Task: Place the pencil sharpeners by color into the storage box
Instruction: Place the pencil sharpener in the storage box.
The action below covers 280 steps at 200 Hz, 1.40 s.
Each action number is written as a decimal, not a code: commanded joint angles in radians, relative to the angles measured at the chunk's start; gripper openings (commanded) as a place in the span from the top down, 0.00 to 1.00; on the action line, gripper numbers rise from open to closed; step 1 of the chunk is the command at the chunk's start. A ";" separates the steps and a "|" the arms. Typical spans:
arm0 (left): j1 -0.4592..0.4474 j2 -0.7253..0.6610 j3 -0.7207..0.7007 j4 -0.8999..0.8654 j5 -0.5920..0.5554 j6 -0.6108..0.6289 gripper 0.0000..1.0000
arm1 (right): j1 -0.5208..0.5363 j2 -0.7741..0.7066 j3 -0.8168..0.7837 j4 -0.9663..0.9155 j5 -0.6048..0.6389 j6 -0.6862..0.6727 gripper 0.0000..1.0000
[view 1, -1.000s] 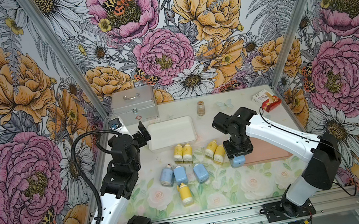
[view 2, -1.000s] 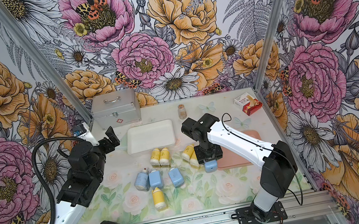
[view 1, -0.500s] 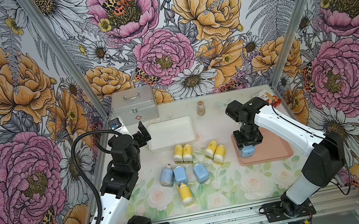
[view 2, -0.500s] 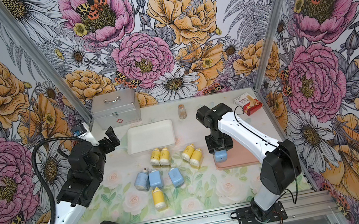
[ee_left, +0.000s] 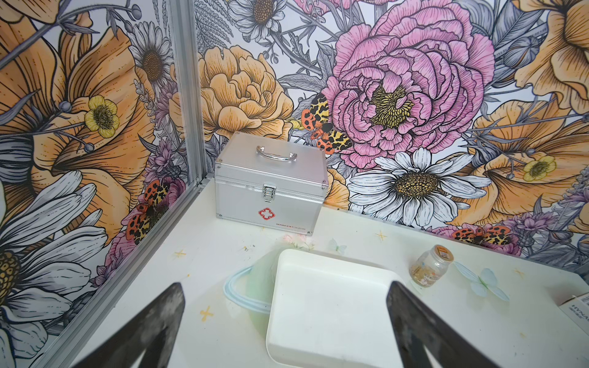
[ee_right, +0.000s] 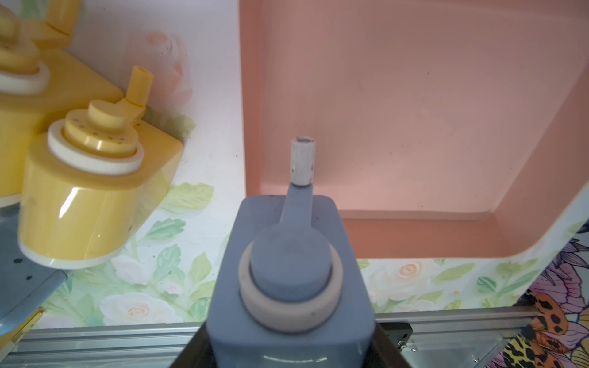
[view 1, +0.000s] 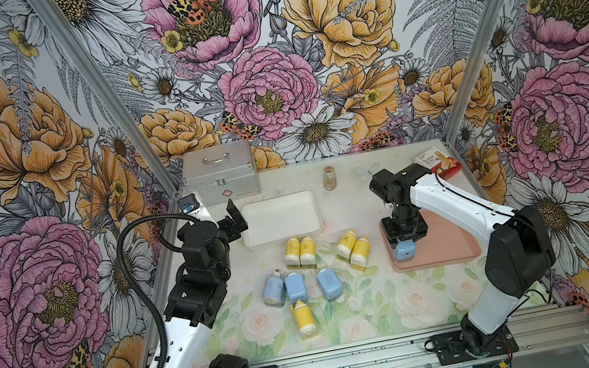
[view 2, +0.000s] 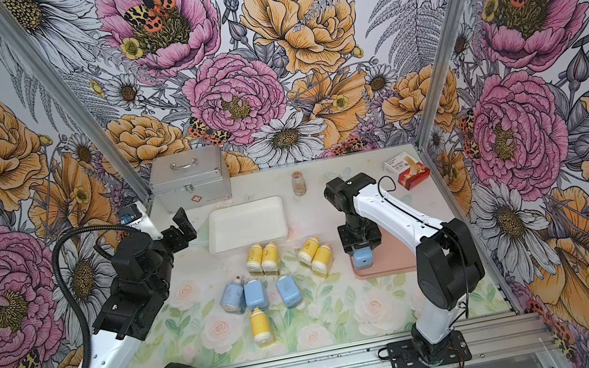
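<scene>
My right gripper (view 1: 403,244) is shut on a light blue pencil sharpener (view 1: 404,252) (ee_right: 288,286), holding it over the front left corner of the pink storage box (view 1: 446,244) (ee_right: 414,127). Its spout points over the box's inside. Three blue sharpeners (view 1: 296,287) lie side by side mid-table, with one yellow sharpener (view 1: 303,318) in front of them. Two yellow pairs (view 1: 299,251) (view 1: 354,248) lie behind them. My left gripper (view 1: 235,220) (ee_left: 286,288) is open and holds nothing, at the left end of a white box (view 1: 280,218) (ee_left: 331,306).
A shut silver case (view 1: 219,173) stands at the back left. A small brownish vial (view 1: 329,178) and a red and white carton (view 1: 438,163) stand along the back. The metal rail (view 1: 357,362) runs along the front edge.
My right gripper has carried the blue sharpener to the right, from beside the yellow pair to over the pink box. The left arm has not moved.
</scene>
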<state>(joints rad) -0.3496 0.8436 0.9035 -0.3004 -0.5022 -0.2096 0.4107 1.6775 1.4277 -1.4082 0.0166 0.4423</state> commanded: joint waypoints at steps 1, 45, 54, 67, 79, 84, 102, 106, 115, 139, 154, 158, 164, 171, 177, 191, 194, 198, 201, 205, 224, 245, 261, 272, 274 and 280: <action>-0.012 -0.011 -0.012 -0.005 -0.007 0.003 0.01 | -0.014 0.023 -0.006 0.041 -0.012 -0.028 0.70; -0.012 -0.015 -0.010 -0.005 -0.002 0.004 0.01 | -0.036 0.053 -0.034 0.076 -0.023 -0.046 0.70; -0.012 -0.015 -0.010 -0.005 -0.001 0.006 0.02 | -0.040 0.056 -0.039 0.083 -0.027 -0.048 0.70; -0.011 -0.017 -0.009 -0.004 0.001 0.004 0.01 | -0.046 0.062 -0.048 0.091 -0.030 -0.053 0.70; -0.011 -0.018 -0.009 -0.005 0.004 0.003 0.01 | -0.050 0.069 -0.053 0.098 -0.032 -0.058 0.70; -0.011 -0.019 -0.009 -0.005 0.004 0.004 0.01 | -0.051 0.071 -0.055 0.099 -0.033 -0.059 0.71; -0.011 -0.020 -0.009 -0.005 0.008 0.003 0.01 | -0.055 0.079 -0.064 0.109 -0.034 -0.060 0.71; -0.011 -0.020 -0.009 -0.005 0.008 0.003 0.01 | -0.055 0.080 -0.066 0.110 -0.033 -0.060 0.71; -0.011 -0.020 -0.009 -0.005 0.009 0.003 0.01 | -0.056 0.082 -0.074 0.116 -0.033 -0.060 0.71; -0.011 -0.020 -0.009 -0.004 0.010 0.003 0.01 | -0.057 0.085 -0.088 0.128 -0.038 -0.054 0.71; -0.012 -0.018 -0.009 -0.005 0.011 0.003 0.01 | -0.058 0.087 -0.097 0.133 -0.038 -0.051 0.71; -0.011 -0.018 -0.009 -0.005 0.011 0.002 0.02 | -0.059 0.087 -0.098 0.135 -0.036 -0.050 0.71; -0.011 -0.018 -0.009 -0.005 0.011 0.002 0.01 | -0.058 0.088 -0.102 0.138 -0.034 -0.048 0.71; -0.011 -0.017 -0.009 -0.006 0.012 0.002 0.01 | -0.059 0.090 -0.106 0.141 -0.034 -0.046 0.71; -0.011 -0.016 -0.009 -0.005 0.013 0.002 0.01 | -0.058 0.092 -0.109 0.143 -0.032 -0.046 0.71; -0.010 -0.015 -0.009 -0.005 0.012 0.002 0.01 | -0.059 0.094 -0.116 0.148 -0.031 -0.043 0.71; -0.011 -0.015 -0.008 -0.004 0.012 0.002 0.01 | -0.059 0.094 -0.119 0.150 -0.030 -0.043 0.71; -0.012 -0.015 -0.009 -0.005 0.011 0.002 0.01 | -0.059 0.094 -0.119 0.152 -0.030 -0.043 0.71; -0.011 -0.015 -0.009 -0.004 0.011 0.002 0.01 | -0.058 0.096 -0.122 0.153 -0.029 -0.043 0.71; -0.012 -0.015 -0.009 -0.005 0.011 0.002 0.01 | -0.059 0.096 -0.123 0.153 -0.029 -0.042 0.71; -0.011 -0.015 -0.009 -0.005 0.012 0.003 0.01 | -0.059 0.101 -0.132 0.164 -0.030 -0.037 0.70; -0.011 -0.015 -0.009 -0.006 0.012 0.003 0.01 | -0.059 0.105 -0.139 0.177 -0.030 -0.033 0.70; -0.011 -0.015 -0.009 -0.005 0.012 0.003 0.01 | -0.059 0.107 -0.144 0.183 -0.033 -0.032 0.69; -0.011 -0.015 -0.009 -0.005 0.012 0.003 0.01 | -0.059 0.107 -0.148 0.188 -0.031 -0.031 0.69; -0.011 -0.015 -0.009 -0.005 0.012 0.003 0.01 | -0.059 0.105 -0.149 0.189 -0.030 -0.030 0.68; -0.011 -0.015 -0.008 -0.005 0.011 0.003 0.01 | -0.058 0.105 -0.150 0.190 -0.030 -0.030 0.68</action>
<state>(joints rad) -0.3515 0.8425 0.9035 -0.3004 -0.5018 -0.2096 0.3584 1.7718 1.2945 -1.2583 -0.0128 0.4023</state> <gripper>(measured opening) 0.986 0.566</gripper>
